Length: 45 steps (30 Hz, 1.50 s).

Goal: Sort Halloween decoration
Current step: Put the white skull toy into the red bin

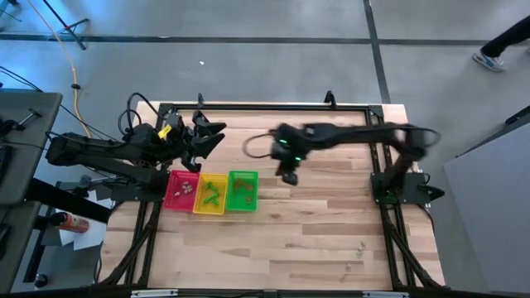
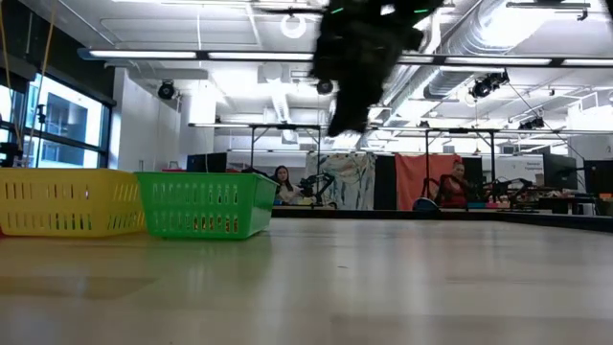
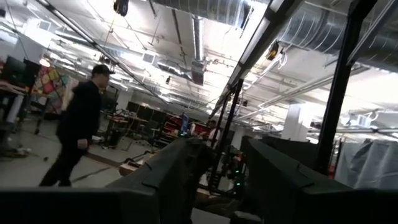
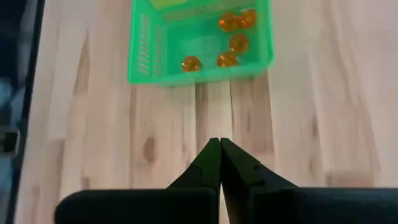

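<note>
Right gripper clenched and empty beside the green tray

The right gripper [image 1: 287, 175] hangs above the wooden table [image 1: 315, 240], just beside the green tray [image 1: 243, 191], fingers pressed together on nothing. Orange trinkets [image 4: 227, 42] lie in that tray, green ones [image 1: 210, 194] in the yellow tray [image 1: 209, 207], pale grey ones [image 1: 184, 188] in the red tray [image 1: 175, 201]. The left gripper [image 1: 207, 136] waits released at the table's far edge, behind the trays

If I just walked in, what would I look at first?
Probably the three bright trays side by side near the table's left: red tray, yellow tray and green tray. Little orange trinkets lie in the green one. The right gripper hangs shut beside it; the left gripper waits by the far edge.
</note>
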Each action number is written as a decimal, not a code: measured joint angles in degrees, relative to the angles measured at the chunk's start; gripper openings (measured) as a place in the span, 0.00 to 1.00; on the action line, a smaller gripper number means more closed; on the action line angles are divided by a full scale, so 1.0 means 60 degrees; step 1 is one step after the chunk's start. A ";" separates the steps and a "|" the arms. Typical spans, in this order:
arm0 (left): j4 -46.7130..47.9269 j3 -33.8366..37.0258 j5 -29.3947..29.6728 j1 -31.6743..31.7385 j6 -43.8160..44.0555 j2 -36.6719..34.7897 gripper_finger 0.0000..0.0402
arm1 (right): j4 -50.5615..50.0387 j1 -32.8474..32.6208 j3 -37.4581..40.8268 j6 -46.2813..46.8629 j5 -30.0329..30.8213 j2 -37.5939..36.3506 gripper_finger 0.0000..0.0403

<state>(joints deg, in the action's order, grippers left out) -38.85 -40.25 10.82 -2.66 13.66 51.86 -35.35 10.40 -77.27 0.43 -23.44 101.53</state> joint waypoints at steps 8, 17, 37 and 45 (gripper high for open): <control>0.0223 0.0000 0.0082 0.0000 -0.0945 0.0000 0.39 | 0.3073 -0.0968 0.4700 0.3350 0.2121 -0.4585 0.00; 0.1815 -0.0003 0.0082 0.0000 -0.0991 0.0287 0.39 | 0.5668 -0.2251 0.6996 0.4625 0.4556 -0.7538 0.00; 0.2076 0.0000 -0.0060 -0.0004 -0.0811 0.3410 0.39 | 0.9857 -0.2307 0.7161 0.2413 0.4827 -0.7670 0.00; 0.1930 0.0000 -0.0060 -0.0004 -0.0811 0.3224 0.39 | 0.9859 -0.2303 0.7161 0.2240 0.4913 -0.7669 0.00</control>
<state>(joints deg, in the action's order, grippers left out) -27.27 -40.25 10.46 -2.68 8.80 71.20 23.80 -3.42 -34.30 13.87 6.03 55.51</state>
